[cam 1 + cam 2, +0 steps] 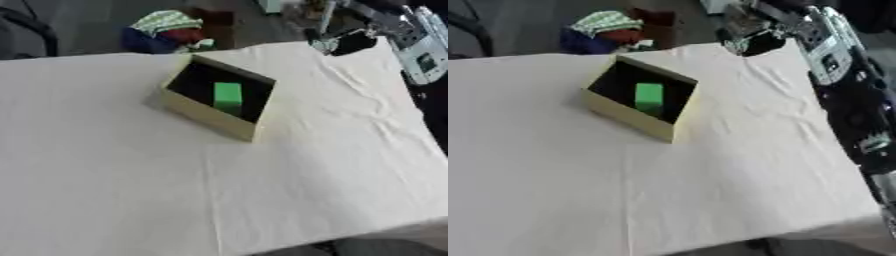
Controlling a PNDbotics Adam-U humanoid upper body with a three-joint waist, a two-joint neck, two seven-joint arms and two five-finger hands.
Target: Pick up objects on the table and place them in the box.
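Sitting in box (210,118): green block (227,97)

Right arm (846,95): comes in along the right edge of the right eye view, running from the near right up toward the far right corner; mostly black with silver and pale panels.
Right forearm: a pale grey section with a small dark inset lies at the upper right, angled toward the far edge of the table (710,190).
Right robot hand (750,37): at the far right, over the far edge of the table; dark and blurred, so the set of its fingers cannot be told.
Left arm: shows in neither view.
Left robot hand: shows in neither view.
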